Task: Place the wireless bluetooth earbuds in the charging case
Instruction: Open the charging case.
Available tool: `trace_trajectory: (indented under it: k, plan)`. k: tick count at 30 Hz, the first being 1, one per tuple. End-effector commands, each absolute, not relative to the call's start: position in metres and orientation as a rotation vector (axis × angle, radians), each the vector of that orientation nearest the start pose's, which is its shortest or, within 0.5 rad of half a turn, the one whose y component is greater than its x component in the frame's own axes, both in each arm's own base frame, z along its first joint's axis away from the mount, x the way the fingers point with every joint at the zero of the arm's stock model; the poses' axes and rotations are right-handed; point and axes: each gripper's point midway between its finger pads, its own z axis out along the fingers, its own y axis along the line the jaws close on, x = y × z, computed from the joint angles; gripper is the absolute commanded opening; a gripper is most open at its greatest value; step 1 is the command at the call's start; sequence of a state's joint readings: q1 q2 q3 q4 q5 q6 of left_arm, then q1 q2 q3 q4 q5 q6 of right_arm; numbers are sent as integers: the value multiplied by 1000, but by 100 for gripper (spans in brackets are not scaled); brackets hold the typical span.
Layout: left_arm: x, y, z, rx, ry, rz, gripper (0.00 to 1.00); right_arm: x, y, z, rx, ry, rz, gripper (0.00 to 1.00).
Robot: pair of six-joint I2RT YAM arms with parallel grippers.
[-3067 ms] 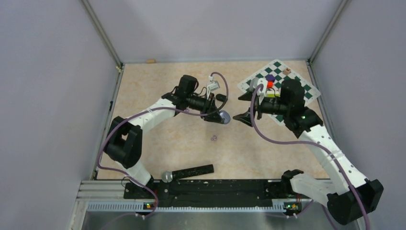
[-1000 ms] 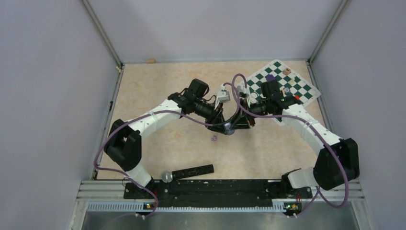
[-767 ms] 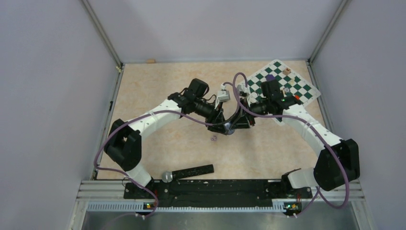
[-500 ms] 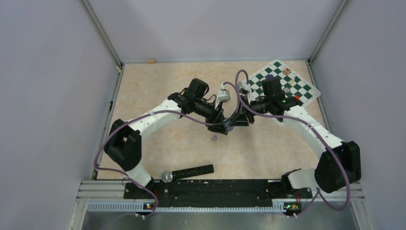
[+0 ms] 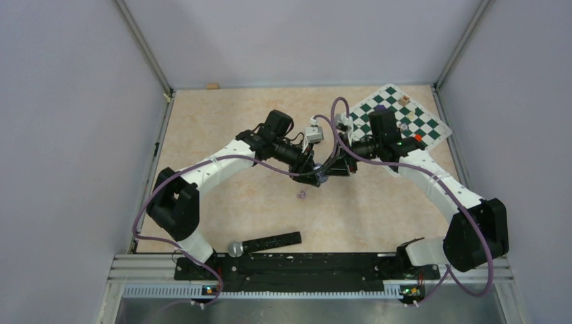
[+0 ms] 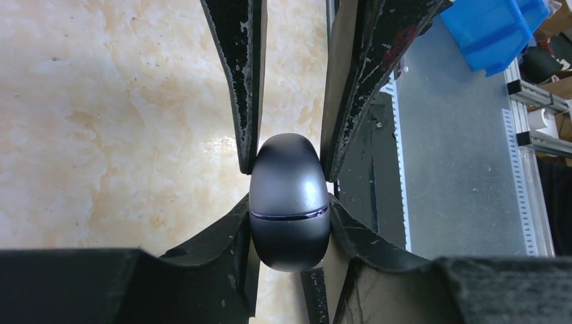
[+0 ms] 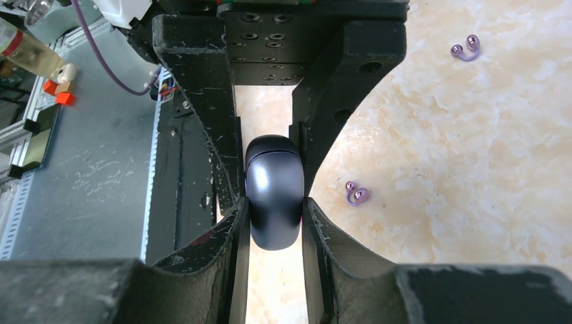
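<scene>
- Above the middle of the table (image 5: 222,121), we see the two arms meeting nose to nose, with the charging case (image 6: 289,169) caught between them and lifted clear of the surface.
- The left gripper (image 6: 290,223) pinches one half of the case, with a finger pressed on each flank just past the lid seam (image 6: 289,217).
- The right gripper (image 7: 273,216) pinches the opposite half in the same way. Each wrist view shows its own fingers at the bottom and the other arm's fingers closing in from the top.
- We judge that the grips are split across the seam on purpose. With one arm on each shell, the arms can pull or hinge the halves apart, which a single gripper could not do.
- The seam shows only as a thin closed line, so the case is shut and nothing can go in yet.
- The earbuds (image 7: 356,194) lie loose on the table, near the case on the side towards the arm bases. Another lilac pair (image 7: 465,48) lies farther off. We cannot make out any black buds.
- Both grippers are busy with the case, so no bud is held. We take opening the case to be the step in hand.
- The case is smooth and rounded, so we expect it could squirt out of either pinch if the pull is uneven.
- The chessboard (image 5: 425,125) and its blocks sit at the far right, well apart from this work.
</scene>
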State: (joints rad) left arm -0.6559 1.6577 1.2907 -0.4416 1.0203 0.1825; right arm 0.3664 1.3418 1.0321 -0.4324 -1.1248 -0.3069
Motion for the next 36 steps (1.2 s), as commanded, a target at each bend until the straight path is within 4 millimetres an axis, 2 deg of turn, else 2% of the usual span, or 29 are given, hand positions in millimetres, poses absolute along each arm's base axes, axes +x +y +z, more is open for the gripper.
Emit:
trace_trajectory:
  k: [1,5,8,13,21,26,31,36]
  plan:
    - [217,-353,218,1396,1735,-1432,31,232,255,218,-1216,1693,1275,14]
    - [217,-353,219,1399,1730,-1431,19,233,254,217,-1214,1698,1271,14]
    - [216,-353,220,1403,1724,-1430,15,233,254,217,-1214,1698,1268,14]
    - [211,-350,223,1432,1694,-1434,11,240,250,216,-1200,1713,1229,28]
    - [206,-348,228,1447,1666,-1453,7,253,236,218,-1172,1720,1132,38]
    - [205,-347,229,1448,1663,-1453,5,260,231,216,-1159,1735,1076,51]
    - [205,-346,228,1449,1665,-1452,5,263,227,224,-1154,1719,1022,65]
    - [204,-348,226,1450,1668,-1467,5,275,220,229,-1119,1719,914,69]
